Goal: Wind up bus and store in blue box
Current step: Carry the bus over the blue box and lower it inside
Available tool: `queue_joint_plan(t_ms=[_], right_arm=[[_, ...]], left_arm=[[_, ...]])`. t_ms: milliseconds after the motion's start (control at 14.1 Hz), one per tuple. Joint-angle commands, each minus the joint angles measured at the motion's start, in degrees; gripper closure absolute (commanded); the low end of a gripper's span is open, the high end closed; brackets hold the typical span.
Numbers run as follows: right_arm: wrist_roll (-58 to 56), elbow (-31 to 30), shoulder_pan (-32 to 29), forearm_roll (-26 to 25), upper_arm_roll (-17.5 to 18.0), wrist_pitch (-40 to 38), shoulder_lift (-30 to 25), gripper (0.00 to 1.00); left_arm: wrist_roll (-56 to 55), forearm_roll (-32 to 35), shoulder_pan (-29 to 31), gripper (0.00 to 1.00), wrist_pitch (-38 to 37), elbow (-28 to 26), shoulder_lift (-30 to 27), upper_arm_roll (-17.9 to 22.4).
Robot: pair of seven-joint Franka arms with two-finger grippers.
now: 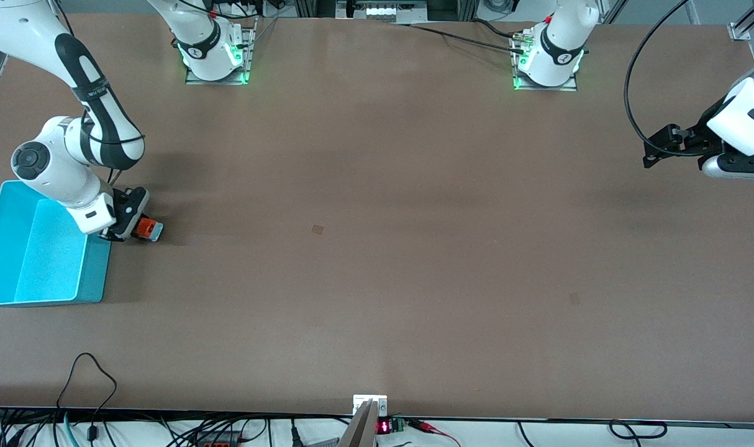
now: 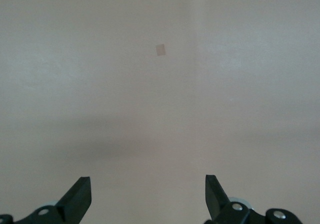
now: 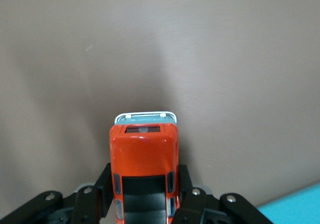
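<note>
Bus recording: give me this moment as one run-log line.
right gripper: shut on bus, just above table beside blue box | left gripper: open, waiting over table | bus not yet in box

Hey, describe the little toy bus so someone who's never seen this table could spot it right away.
Start at the blue box at the right arm's end of the table. Beside its corner farthest from the front camera, the right gripper is shut on the bus, which is just above the tabletop. It is a small orange-red toy with a dark roof panel and silver-grey end, the only small bright thing against the brown surface.
</note>
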Motion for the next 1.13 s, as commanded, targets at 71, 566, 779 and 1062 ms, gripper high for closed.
queue_joint_plan(t_ms=[71,566,779,1062], right_arm=[[27.3,4.5,0.6,-0.3,2.6,-7.6,-4.5,1.00],[42.2,13.3,-2.7,5.7,-0.3,-18.1,-5.9,1.00],[42.8,16.4,-2.9,5.2,-5.7,-18.8,-4.4,1.00],[40.7,21.1,-3.5,4.9,-9.0,-20.1,1.3,1.00]], left_arm=[[0.1,-0.4,0.0,0.00,-0.2,0.3,0.0,0.4],[0.1,-0.4,0.1,0.00,-0.1,0.3,0.1,0.4],[0.1,-0.4,0.0,0.00,-0.1,0.3,0.1,0.4],[0.1,-0.4,0.0,0.00,-0.1,0.3,0.1,0.4]])
